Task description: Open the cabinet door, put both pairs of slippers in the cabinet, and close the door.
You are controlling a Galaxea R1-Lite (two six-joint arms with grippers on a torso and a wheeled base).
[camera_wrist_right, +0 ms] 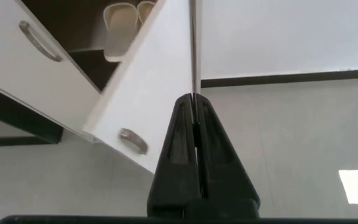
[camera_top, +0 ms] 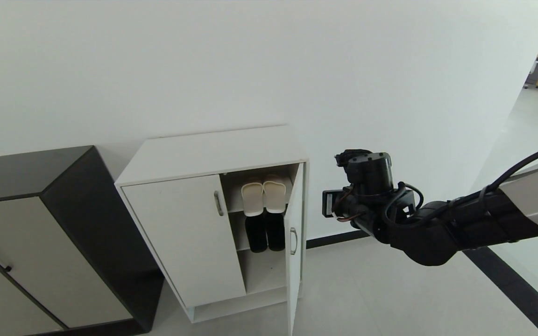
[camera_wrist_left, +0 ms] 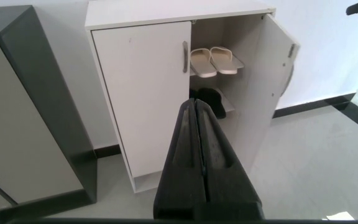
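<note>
The white cabinet stands against the wall with its left door closed and its right door swung open. A white pair of slippers lies on the upper shelf and a black pair on the shelf below. My right gripper hangs just right of the open door, at upper-shelf height. In the right wrist view it is shut and holds nothing, its tips close to the door's hinge side; contact is unclear. My left gripper is shut and empty, in front of the cabinet.
A larger black-and-grey cabinet stands right beside the white one on the left. A black baseboard runs along the wall. Open grey floor lies in front and to the right of the open door.
</note>
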